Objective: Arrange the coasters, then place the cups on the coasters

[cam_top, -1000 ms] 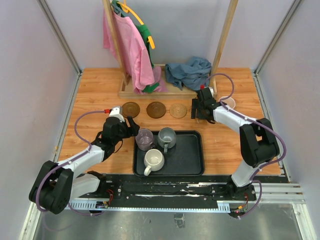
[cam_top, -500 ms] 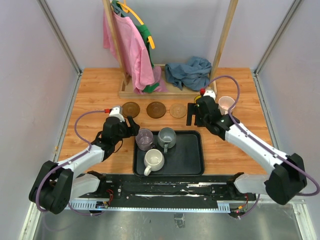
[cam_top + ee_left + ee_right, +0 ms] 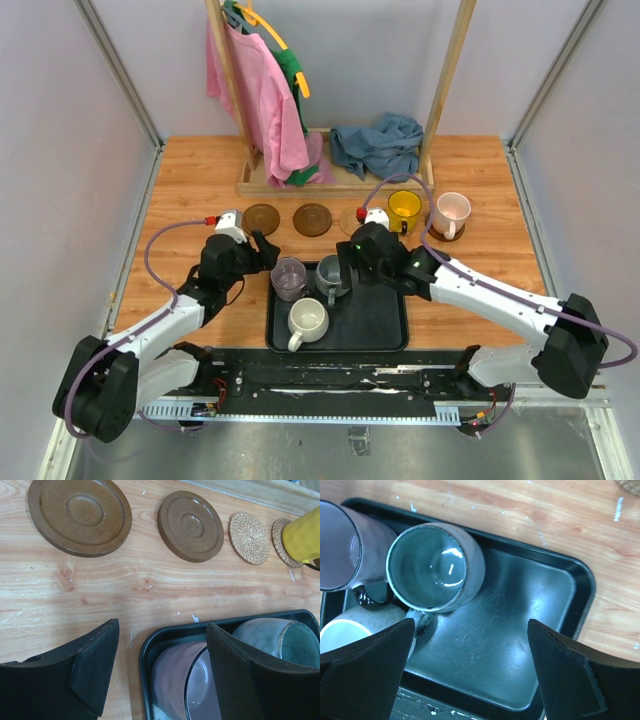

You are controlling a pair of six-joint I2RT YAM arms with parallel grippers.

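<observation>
Grey-blue cup (image 3: pixel 435 567): upright in black tray (image 3: pixel 520 630), just beside purple cup (image 3: pixel 340 545). Glazed and rigid; probably slick and chippable. Pinch across the rim wall, since neighbours crowd the handle. Right tool (image 3: pixel 470 625) wide, empty, above tray. Left tool (image 3: pixel 162 630) parted, empty.

No text, label, brand or number can be read in any of the three views. The cups (image 3: pixel 308 318), coasters (image 3: pixel 311 218) and tray (image 3: pixel 378 310) show plain, unmarked surfaces.
</observation>
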